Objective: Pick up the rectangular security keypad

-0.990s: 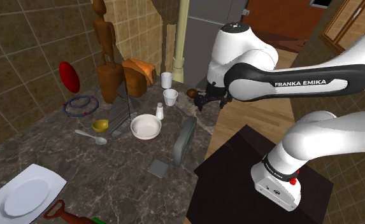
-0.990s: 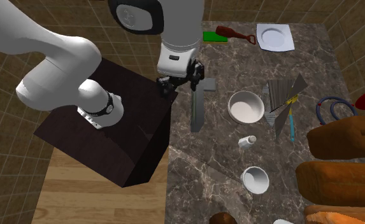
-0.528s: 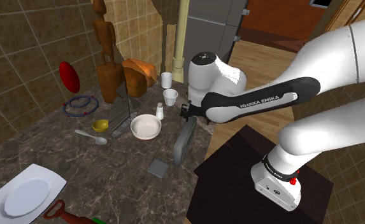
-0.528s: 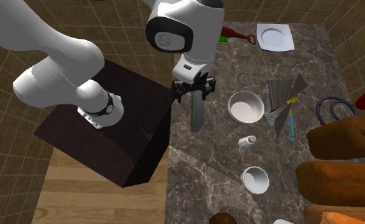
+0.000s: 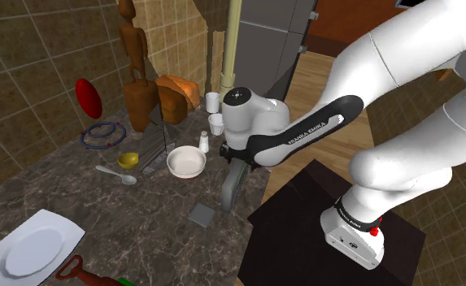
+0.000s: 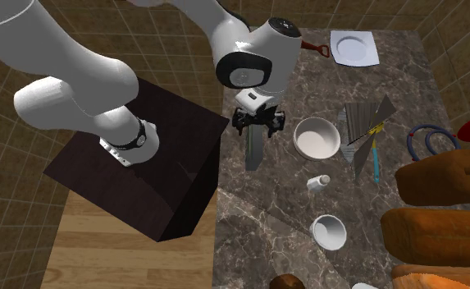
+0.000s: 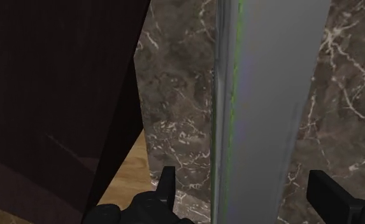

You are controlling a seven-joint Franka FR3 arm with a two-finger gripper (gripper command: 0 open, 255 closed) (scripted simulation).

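plate (image 5: 32, 248): white, lay flat at the near left corner of the bench (image 5: 133, 215) in the shoulder view.
bench: dark marbled stone, with most of its things gathered toward the far side.
yellow bowl (image 5: 128, 160): small, sat left of the middle, with a spoon (image 5: 117, 173) just beside it on the near side.
white bowl (image 5: 186, 162): stood upright near the middle, just left of the keypad.
keypad (image 5: 233, 188): a plain grey rectangular slab, stood on its long edge near the bench's right edge, close to the stand.
end effector (image 5: 237, 154): black, hung directly above the keypad's upper edge. In the wrist view its fingers (image 7: 167, 184) stood wide apart with the keypad (image 7: 270, 108) between them. A clear gap showed at one finger, so the slab was straddled, not gripped.
stand (image 5: 304, 236): a dark box, right of the bench and against its edge.
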